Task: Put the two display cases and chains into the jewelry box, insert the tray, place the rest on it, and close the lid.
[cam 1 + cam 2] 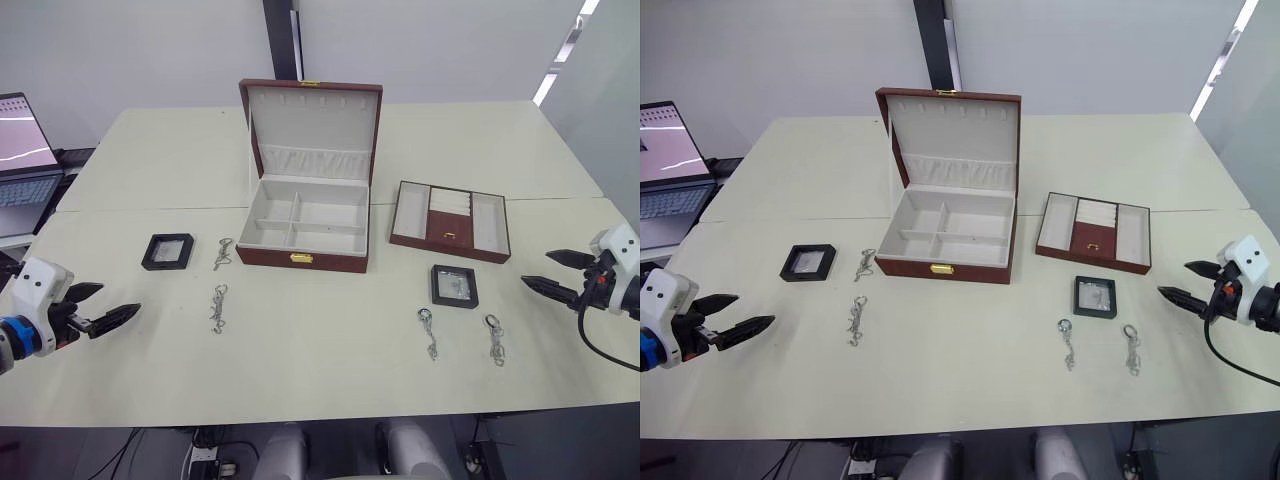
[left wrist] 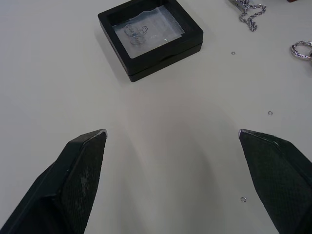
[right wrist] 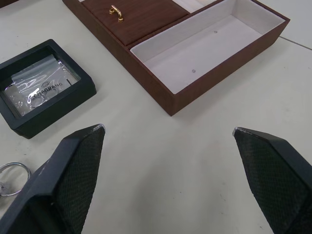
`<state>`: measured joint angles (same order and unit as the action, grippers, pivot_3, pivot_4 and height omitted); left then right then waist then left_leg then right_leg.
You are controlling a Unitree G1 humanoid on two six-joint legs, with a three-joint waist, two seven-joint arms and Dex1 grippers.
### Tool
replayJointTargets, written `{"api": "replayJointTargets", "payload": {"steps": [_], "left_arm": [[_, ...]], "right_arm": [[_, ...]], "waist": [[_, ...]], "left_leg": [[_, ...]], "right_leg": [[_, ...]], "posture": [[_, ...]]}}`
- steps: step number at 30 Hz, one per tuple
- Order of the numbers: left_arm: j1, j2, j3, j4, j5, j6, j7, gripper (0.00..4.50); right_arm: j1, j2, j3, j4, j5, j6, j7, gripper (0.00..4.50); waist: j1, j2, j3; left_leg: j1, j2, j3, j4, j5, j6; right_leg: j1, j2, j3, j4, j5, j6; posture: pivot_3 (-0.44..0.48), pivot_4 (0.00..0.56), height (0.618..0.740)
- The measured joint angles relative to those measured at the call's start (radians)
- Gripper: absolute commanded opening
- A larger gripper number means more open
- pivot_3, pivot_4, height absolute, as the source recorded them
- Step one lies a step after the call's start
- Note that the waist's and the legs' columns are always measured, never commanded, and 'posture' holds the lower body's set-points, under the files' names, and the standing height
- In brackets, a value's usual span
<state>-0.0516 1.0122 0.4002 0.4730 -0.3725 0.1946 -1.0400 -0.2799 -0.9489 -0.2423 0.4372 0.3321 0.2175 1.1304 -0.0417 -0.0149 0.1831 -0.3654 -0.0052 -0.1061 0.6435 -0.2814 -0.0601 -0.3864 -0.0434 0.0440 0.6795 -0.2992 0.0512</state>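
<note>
Gold handle on tray

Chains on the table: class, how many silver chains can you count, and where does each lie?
4, all on the table: one beside the left display case, one nearer the robot, and two below the right display case. None looks hidden.
</note>
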Motion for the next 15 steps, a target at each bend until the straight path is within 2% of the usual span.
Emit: {"api": "replayJointTargets", "payload": {"steps": [15], "left_arm": [[-0.023,0.0,0.0,0.01,0.016,-0.009,0.02,4.5]], "right_arm": [[-0.001,0.0,0.0,0.021,-0.004,-0.016,0.003,4.47]], "waist": [[0.0,0.0,0.0]], "left_leg": [[0.0,0.0,0.0,0.0,0.0,0.0]], "right_leg": [[0.0,0.0,0.0,0.0,0.0,0.0]], "posture": [[0.0,0.15,0.74]]}}
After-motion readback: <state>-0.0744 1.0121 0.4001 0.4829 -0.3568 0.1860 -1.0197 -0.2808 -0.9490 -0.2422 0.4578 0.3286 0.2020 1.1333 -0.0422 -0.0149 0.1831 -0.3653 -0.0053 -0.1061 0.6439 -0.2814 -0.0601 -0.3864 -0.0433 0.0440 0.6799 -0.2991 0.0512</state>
